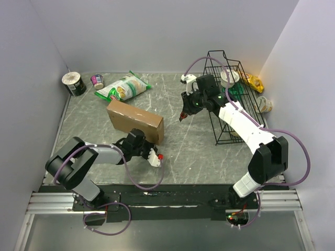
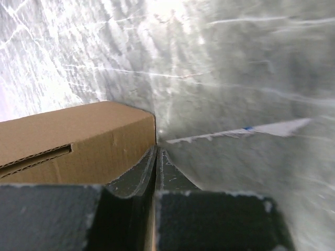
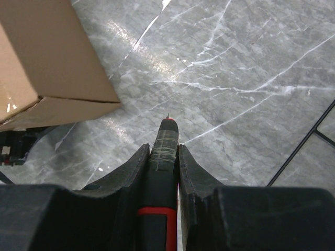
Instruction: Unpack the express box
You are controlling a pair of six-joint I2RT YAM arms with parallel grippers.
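Left wrist view: left hand (image 2: 157,154), pinched shut, at the corner of the express box (image 2: 78,141); right wrist view: right hand (image 3: 164,150) grips a red-tipped tool (image 3: 166,133) near that box.

Lighting: bright, even overhead; glare patches on table (image 2: 172,31), left wrist view; near jaws blurred, both wrist views; shadows soft.

Overhead view looks down across the table (image 1: 183,144) — both wrist views sit close, sharing the express box (image 1: 135,121).
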